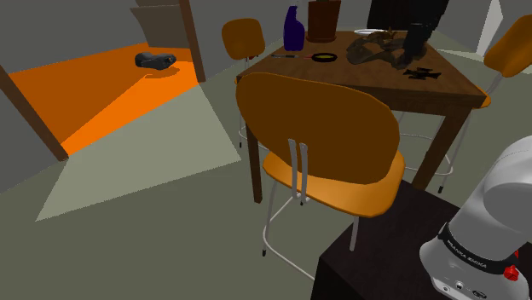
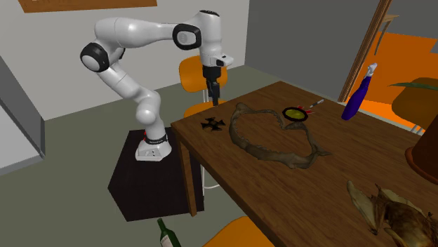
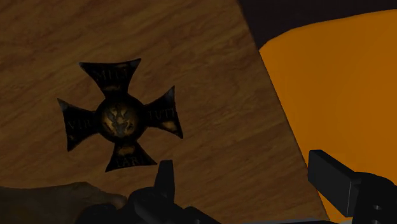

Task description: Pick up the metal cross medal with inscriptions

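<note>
Black metal cross medal (image 3: 119, 114) lies flat on your brown wooden counter (image 3: 210, 76); your black claw (image 3: 245, 167) hovers above, spread apart.

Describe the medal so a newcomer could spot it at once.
Start at the brown wooden table and go to its corner nearest the arm's dark box stand. There, beside a large curved brown bone-like arch, lies the dark cross medal: small, flat, with four flared arms, a round centre and faint lettering.
</note>
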You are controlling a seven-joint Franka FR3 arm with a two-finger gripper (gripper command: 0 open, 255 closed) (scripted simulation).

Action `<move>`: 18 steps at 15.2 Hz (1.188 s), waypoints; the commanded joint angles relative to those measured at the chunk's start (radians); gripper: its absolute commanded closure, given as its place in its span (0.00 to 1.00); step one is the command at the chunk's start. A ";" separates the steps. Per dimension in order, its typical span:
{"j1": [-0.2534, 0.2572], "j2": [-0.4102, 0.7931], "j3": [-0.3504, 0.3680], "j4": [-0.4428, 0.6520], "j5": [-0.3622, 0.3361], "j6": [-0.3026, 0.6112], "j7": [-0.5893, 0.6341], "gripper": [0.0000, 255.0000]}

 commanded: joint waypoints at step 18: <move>0.000 0.180 -0.192 0.040 -0.022 0.140 -0.221 1.00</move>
